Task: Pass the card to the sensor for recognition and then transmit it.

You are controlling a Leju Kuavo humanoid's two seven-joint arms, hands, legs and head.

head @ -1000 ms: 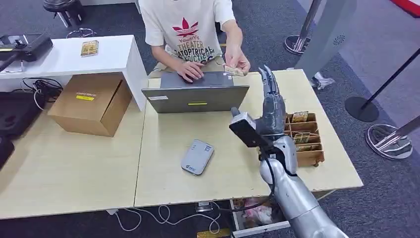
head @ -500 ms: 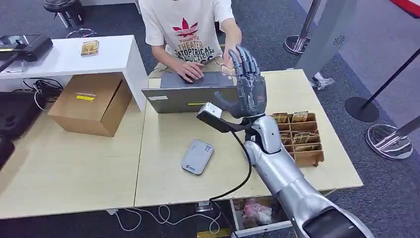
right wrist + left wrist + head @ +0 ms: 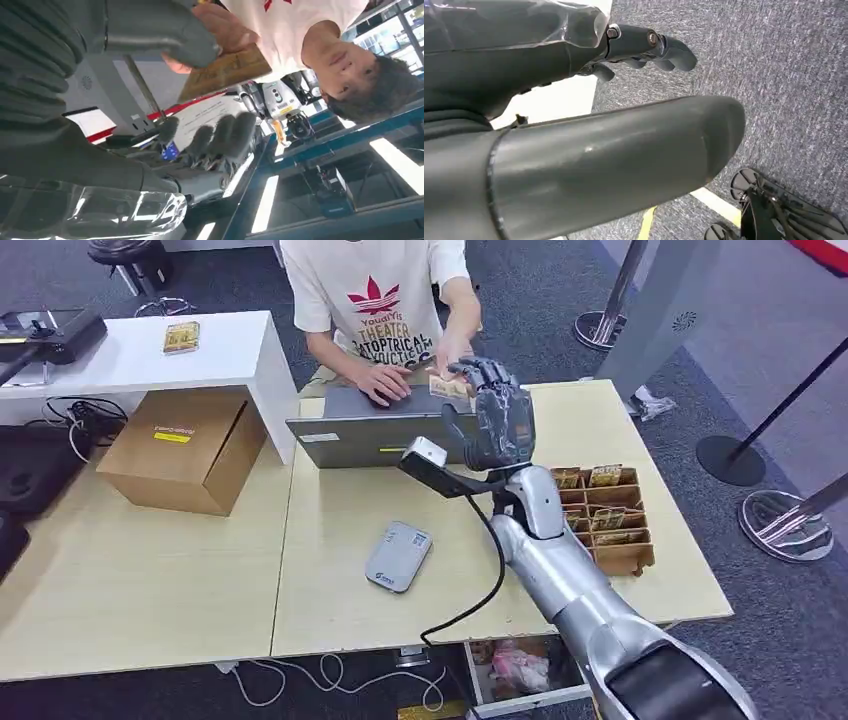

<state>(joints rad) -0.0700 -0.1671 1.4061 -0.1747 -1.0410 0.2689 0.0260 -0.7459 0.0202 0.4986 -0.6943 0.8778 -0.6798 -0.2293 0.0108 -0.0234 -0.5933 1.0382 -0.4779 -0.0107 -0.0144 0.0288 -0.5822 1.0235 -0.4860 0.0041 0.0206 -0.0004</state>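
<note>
Brown card half behind thumb

The laptop and the person's hand crowd the right hand; bare table lies nearer the robot

shirt print: a red trefoil emblem over dark lettering on the person's white T-shirt; "THEATER" can be read, the other lines only in part
box label: a yellow strip under a small dark line of print on the cardboard box at the left, too small to read
laptop sticker: a yellow-green strip on the grey lid, unreadable
</note>
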